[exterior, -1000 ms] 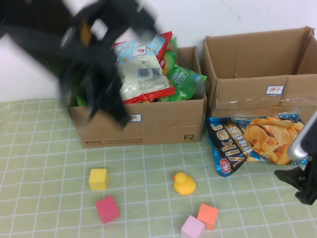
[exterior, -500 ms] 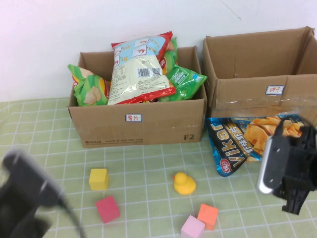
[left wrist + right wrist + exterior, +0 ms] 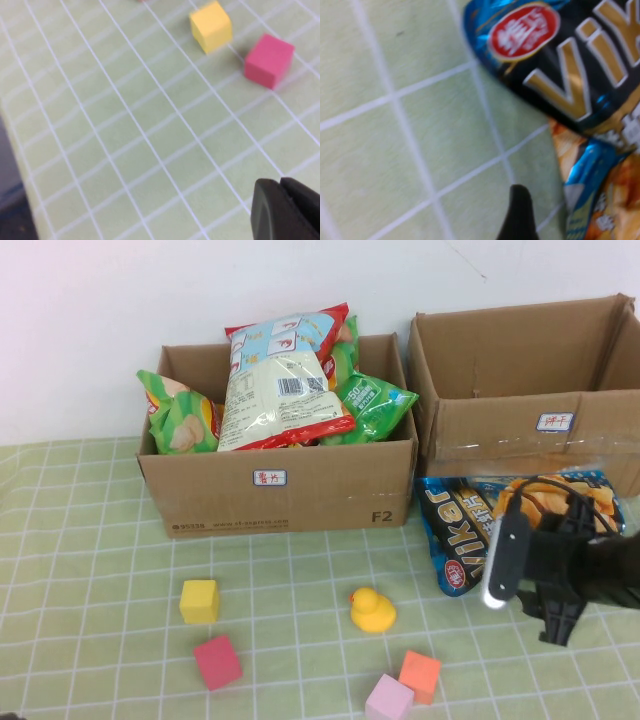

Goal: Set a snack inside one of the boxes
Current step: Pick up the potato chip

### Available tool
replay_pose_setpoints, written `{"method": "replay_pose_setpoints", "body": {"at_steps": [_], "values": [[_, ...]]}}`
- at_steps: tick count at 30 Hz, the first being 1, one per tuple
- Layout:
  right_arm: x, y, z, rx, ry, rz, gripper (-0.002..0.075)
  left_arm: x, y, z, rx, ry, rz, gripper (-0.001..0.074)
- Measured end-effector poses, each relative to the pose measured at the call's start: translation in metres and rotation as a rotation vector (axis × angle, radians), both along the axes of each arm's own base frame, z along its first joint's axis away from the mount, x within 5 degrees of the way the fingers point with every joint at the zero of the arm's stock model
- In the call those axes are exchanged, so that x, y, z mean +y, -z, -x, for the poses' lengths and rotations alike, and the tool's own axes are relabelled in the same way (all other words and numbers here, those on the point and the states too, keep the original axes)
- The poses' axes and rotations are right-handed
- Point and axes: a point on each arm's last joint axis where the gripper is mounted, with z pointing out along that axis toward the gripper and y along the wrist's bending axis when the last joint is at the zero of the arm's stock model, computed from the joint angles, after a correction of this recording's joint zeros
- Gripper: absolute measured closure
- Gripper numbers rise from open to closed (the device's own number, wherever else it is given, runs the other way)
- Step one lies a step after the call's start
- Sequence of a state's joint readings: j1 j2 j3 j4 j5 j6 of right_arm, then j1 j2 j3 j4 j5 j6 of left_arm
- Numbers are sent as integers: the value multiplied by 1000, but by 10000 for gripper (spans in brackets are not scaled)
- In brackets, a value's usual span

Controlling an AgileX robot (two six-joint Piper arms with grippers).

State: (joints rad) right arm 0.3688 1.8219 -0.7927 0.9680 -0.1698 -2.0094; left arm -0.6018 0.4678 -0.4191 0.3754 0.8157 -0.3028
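1. The right gripper (image 3: pixel 545 585) hangs low over the green checked tablecloth (image 3: pixel 100 540), its fingers spread wide and grasping nothing.
2. The blue Vikar chip bag (image 3: pixel 470 530) lies flat on the cloth right under and just beyond this gripper, partly hidden by the arm; whether a fingertip (image 3: pixel 517 212) touches the foil is hard to tell from the blurred right wrist view, where the bag's edge (image 3: pixel 555 65) sits just beside it.
3. Behind the bag stands the right cardboard box (image 3: pixel 530 410), open at the top, the bag's far edge against its front wall.
4. To the gripper's left stands the left cardboard box (image 3: pixel 290 490), packed with 4 or so snack packets (image 3: pixel 285 380).
5. The yellow duck (image 3: pixel 372 610) sits on the cloth to the left of the right gripper, near it.
6. The orange cube (image 3: pixel 420 675) and lilac cube (image 3: pixel 388 700) touch each other, nearer the robot than the duck.
7. The left gripper (image 3: pixel 287 210) is clenched shut on nothing, high over the cloth at the robot's near left; the yellow cube (image 3: pixel 211 26) and pink cube (image 3: pixel 269 60) lie ahead of it, apart.
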Motion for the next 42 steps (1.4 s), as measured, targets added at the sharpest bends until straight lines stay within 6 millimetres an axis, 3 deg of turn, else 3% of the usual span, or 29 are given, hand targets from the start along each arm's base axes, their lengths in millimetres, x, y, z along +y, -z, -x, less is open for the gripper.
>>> {"method": "replay_pose_setpoints", "body": {"at_steps": [8,20,24,31,42], "values": [[7,-4,-18,-38,-16,-2,213,6,6,-3,-110,-6,-56,735],[15,26,-43,-40,-68,86,228,5,5,-5,-142,0,-51,735],[15,26,-46,-60,-72,108,333,5,5,-5,-143,0,-52,735],[18,24,-46,-66,7,65,661,5,5,-5,-143,0,-52,735],[57,5,-26,-75,23,-37,715,5,5,-5,-143,-1,-52,736]]}}
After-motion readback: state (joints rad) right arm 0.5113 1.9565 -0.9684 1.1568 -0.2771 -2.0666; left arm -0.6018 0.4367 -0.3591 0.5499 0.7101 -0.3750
